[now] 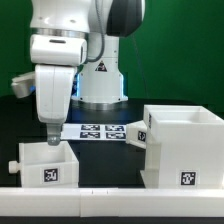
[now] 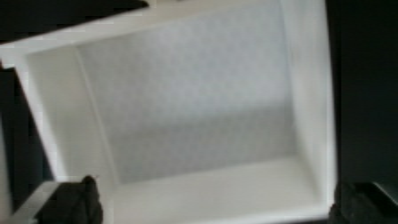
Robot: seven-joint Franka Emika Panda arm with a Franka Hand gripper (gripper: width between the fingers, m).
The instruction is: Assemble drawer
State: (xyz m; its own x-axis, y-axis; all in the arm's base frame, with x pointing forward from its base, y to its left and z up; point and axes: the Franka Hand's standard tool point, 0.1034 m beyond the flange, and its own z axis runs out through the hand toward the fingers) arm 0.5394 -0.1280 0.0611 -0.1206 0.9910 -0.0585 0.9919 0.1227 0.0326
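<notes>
white open-topped tray [image 1: 47, 163] sits near the taller hollow casing [image 1: 186, 140].

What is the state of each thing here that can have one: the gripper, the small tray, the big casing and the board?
gripper: open, fingers wide apart, over the small tray, holding nothing.
small tray: upright on the table, open top up, empty, apart from the casing.
casing: standing on the table, open side up, inside mostly hidden.
marker board: lying flat behind them.
</notes>
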